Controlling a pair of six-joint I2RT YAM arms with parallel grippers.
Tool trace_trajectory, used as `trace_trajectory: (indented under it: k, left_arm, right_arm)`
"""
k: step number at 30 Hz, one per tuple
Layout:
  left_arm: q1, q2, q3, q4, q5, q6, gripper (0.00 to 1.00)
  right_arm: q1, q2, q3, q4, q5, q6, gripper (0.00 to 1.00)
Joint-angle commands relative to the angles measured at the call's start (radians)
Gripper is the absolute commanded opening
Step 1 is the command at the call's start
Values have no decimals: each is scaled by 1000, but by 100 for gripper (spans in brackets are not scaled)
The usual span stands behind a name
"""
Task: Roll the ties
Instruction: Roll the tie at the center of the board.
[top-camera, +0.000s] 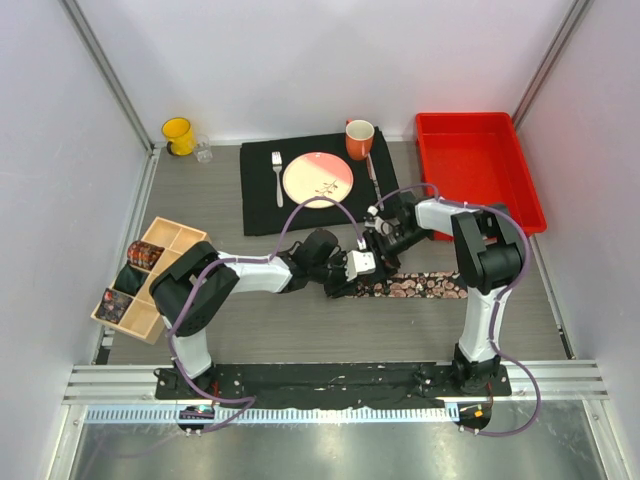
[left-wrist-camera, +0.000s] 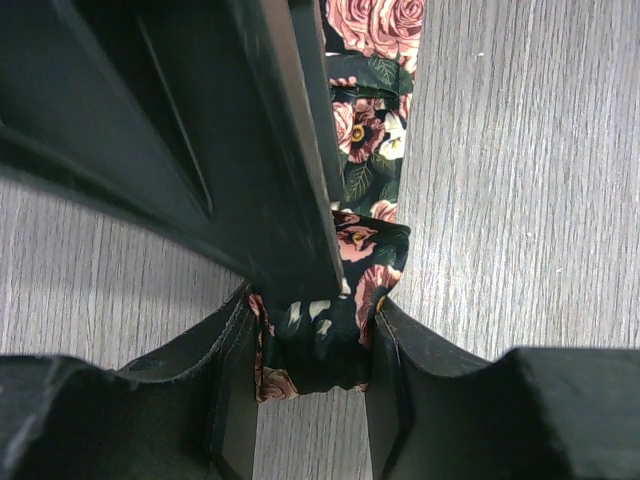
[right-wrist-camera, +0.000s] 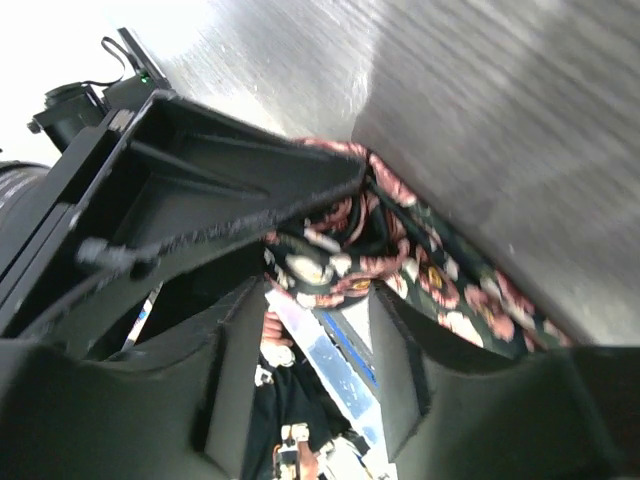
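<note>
We are in the middle of the job. One long black necktie with pink roses (top-camera: 420, 287) lies flat on the grey wooden surface (top-camera: 300, 330). Only its left end is folded over into a small start of a roll, and most of the strip is not rolled yet. In the wooden box with little rooms (top-camera: 185, 238) on the left sits a dark red-brown coil (top-camera: 143, 254) that looks like a tie already rolled. There may be more dark ones beside it, but they are too small for us to be sure. Our left pincer (left-wrist-camera: 315, 350) is only partly closed and squeezes the folded end of the necktie between its two fingers. Our right pincer (right-wrist-camera: 320, 300) is at the same bunched end. Its fingers stand a little apart with the cloth at their tips, and we cannot tell if it grips or only touches. We think the end must now be turned over and over until the whole strip is a coil.
</note>
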Motion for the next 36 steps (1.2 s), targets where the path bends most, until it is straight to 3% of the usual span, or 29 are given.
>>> trace_trajectory:
  k: [1, 3, 6, 7, 8, 12, 18, 28, 33, 36]
  left_arm:
    - [3, 54, -13, -119, -85, 28, 32]
    - [5, 54, -8, -127, -83, 28, 33]
    - [3, 60, -4, -138, -73, 28, 35]
    - [3, 63, -2, -139, -71, 28, 37]
    - [3, 60, 2, -144, -68, 28, 38]
    - [8, 51, -1, -135, -47, 27, 49]
    - [51, -13, -18, -40, 73, -48, 79]
    - [63, -3, -35, 227, 190, -200, 90]
    - [57, 72, -12, 367, 205, -289, 91]
    - [51, 124, -13, 447, 239, -321, 85]
  right_arm:
    - [9, 50, 45, 12, 28, -18, 45]
    - [9, 61, 51, -4, 37, -39, 41]
    - [9, 85, 57, -40, 52, -90, 20]
    - [11, 90, 56, -45, 63, -99, 4]
    - [9, 90, 54, -45, 84, -105, 1]
    - [9, 99, 54, -45, 153, -130, 1]
    - [-6, 102, 31, -18, 258, -144, 1]
    - [-17, 88, -4, 50, 413, -93, 1]
    - [-17, 76, -36, 84, 465, -76, 1]
    - [-17, 73, -52, 104, 479, -69, 1]
